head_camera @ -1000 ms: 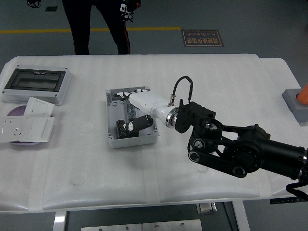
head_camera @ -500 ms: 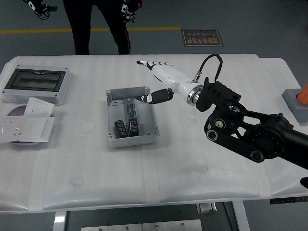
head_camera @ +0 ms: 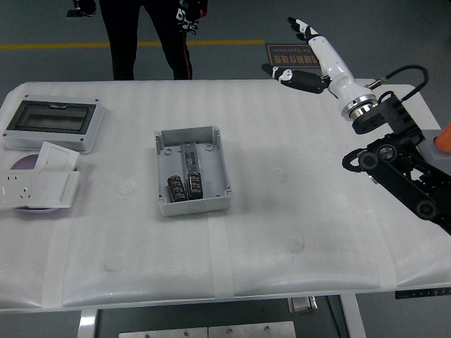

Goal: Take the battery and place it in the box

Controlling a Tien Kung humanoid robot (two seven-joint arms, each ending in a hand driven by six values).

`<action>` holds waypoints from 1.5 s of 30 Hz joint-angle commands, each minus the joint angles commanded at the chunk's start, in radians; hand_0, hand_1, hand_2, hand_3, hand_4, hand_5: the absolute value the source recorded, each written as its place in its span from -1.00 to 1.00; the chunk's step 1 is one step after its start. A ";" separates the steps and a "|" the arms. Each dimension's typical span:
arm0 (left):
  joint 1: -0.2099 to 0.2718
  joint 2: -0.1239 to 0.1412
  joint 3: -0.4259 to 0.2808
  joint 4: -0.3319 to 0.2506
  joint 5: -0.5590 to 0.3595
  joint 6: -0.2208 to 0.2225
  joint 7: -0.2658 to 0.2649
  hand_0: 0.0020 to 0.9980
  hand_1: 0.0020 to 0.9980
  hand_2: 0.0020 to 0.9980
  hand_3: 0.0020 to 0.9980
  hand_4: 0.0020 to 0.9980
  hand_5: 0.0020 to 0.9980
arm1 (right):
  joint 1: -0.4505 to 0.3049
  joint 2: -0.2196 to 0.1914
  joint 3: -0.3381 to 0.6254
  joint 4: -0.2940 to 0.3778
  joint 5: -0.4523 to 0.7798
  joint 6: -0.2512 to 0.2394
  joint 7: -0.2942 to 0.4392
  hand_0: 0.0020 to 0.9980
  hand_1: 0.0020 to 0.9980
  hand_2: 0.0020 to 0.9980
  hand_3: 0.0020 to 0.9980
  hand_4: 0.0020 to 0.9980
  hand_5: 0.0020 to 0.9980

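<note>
White padding covered the table [head_camera: 282, 211], which stood on a grey floor with a yellow line running past the far side, where a person [head_camera: 151, 35] in dark trousers stood near the far-left part of the far edge. The grey box [head_camera: 192, 171] sat open a little left of the table's centre, and two dark cylindrical batteries [head_camera: 184, 188] lay side by side in its near half, below a central rail. No other battery showed anywhere on the tabletop.

The right hand [head_camera: 303, 53] was raised high above the far-right corner, well apart from the box, its white fingers [head_camera: 299, 27] spread and the dark thumb held out; it gripped nothing. The left arm was out of view. Near the left edge lay a shallow case with a clear window [head_camera: 51, 121], and just in front of it some white socket plates [head_camera: 39, 179] stacked over a purple disc.

With the batteries apparently seated, the task looked done or nearly so. The main risk from there seemed to be the arm's travel: a low sweep back across the table could clip the box wall and shift it or jolt the batteries loose. The cable [head_camera: 402, 74] looping at the wrist could also snag on the arm's own links.
</note>
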 joint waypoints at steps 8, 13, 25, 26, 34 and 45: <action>-0.002 0.001 -0.001 -0.001 0.010 -0.005 0.006 0.09 0.30 0.18 0.08 -0.09 -0.17 | -0.026 -0.028 0.131 0.004 0.151 0.002 0.017 0.25 -0.05 0.11 0.04 1.00 1.00; -0.003 0.004 0.001 0.000 0.009 -0.006 0.007 0.09 0.30 0.18 0.08 -0.08 -0.18 | -0.071 -0.044 0.180 -0.004 0.136 -0.001 0.011 0.25 -0.07 0.07 -0.03 1.00 1.00; 0.000 -0.017 0.049 -0.002 -0.050 -0.001 0.005 0.09 0.30 0.19 0.08 -0.09 -0.19 | -0.180 -0.098 0.308 -0.059 0.144 -0.015 0.026 0.29 -0.03 0.15 0.09 1.00 1.00; 0.000 -0.019 0.052 -0.002 -0.052 -0.002 0.005 0.09 0.30 0.19 0.08 -0.09 -0.19 | -0.182 -0.099 0.309 -0.061 0.145 -0.014 0.027 0.29 -0.03 0.15 0.09 1.00 1.00; 0.003 -0.023 0.058 -0.004 -0.061 -0.003 0.010 0.09 0.30 0.20 0.07 -0.09 -0.20 | -0.193 -0.107 0.290 -0.068 0.159 -0.004 0.031 0.32 0.01 0.21 0.21 1.00 1.00; 0.000 -0.025 0.056 -0.003 -0.057 -0.004 0.013 0.09 0.30 0.20 0.08 -0.09 -0.23 | -0.188 -0.105 0.282 -0.066 0.171 0.000 0.037 0.37 0.10 0.29 0.30 1.00 1.00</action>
